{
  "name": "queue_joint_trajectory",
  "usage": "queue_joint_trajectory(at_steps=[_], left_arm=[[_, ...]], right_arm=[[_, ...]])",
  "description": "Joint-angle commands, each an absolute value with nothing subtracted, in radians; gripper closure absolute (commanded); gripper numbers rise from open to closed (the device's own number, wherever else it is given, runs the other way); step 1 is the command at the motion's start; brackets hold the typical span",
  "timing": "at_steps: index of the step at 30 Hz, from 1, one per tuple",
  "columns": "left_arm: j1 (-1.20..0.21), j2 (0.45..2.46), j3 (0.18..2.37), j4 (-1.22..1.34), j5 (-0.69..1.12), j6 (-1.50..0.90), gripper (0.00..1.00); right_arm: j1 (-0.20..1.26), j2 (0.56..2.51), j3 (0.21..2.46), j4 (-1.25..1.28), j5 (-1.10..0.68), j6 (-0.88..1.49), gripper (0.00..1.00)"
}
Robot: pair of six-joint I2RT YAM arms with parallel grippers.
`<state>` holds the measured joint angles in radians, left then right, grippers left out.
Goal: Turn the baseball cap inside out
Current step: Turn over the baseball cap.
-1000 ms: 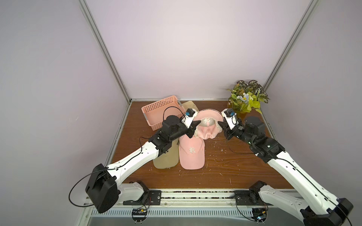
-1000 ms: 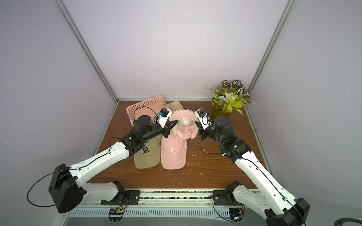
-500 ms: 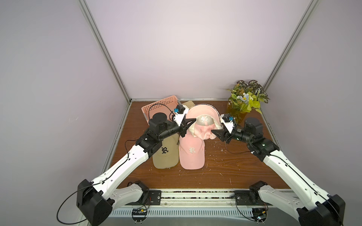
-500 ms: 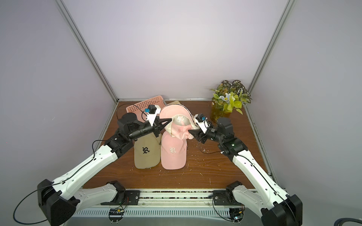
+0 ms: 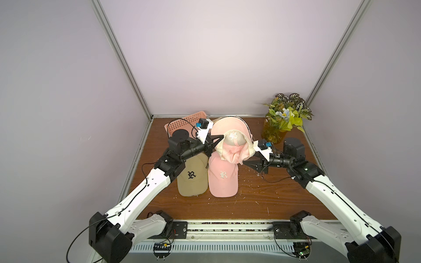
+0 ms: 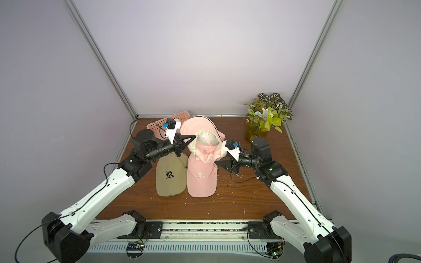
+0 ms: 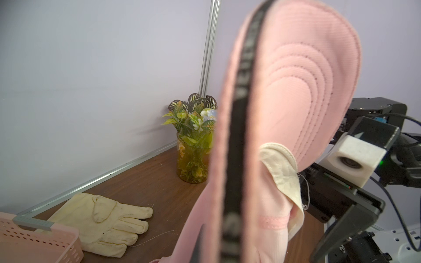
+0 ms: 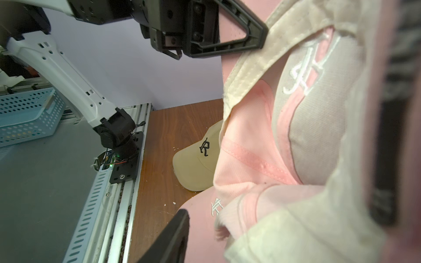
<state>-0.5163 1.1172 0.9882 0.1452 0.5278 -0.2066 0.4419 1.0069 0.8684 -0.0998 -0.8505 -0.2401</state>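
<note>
Pink baseball cap (image 5: 232,150) held aloft, partly inside out, directly above the flat pink cap (image 5: 223,180).
The raised cap's cream sweatband edge is pinched by the left gripper (image 5: 219,137), its jaws closed tight on it; the brim is tipped upward and the grey lining with its reversed logo is exposed; the right gripper (image 5: 248,164) is seen with jaws apart at the drooping lower edge, and contact with the fabric cannot be told; a tan cap (image 5: 191,180) is laid just beside the flat pink cap; a pink basket (image 5: 182,124) and a cream glove (image 7: 107,216) are placed beyond it; a vase of foliage (image 5: 273,134) is set well apart.
</note>
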Motion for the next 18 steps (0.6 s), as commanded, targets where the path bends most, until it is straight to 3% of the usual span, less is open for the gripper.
queue_joint_trajectory(at_steps=[1,3,7,12,18], left_arm=[[-0.507,1.111,0.995,0.189,0.554,-0.213,1.00],[-0.507,1.114,0.995,0.183,0.558,-0.210,1.00],[-0.506,1.114,0.990,0.181,0.562,-0.210,1.00],[-0.506,1.105,0.990,0.202,0.598,-0.232,1.00],[-0.506,1.107,0.994,0.249,0.644,-0.306,0.99]], right_arm=[[0.443,0.972,0.859,-0.027,-0.921,-0.218,0.46],[0.443,0.970,0.856,0.010,-0.928,-0.188,0.52],[0.443,0.974,0.843,0.079,-0.932,-0.123,0.75],[0.444,0.975,0.823,0.142,-0.709,-0.010,1.00],[0.443,0.954,0.778,0.233,-0.244,0.183,1.00]])
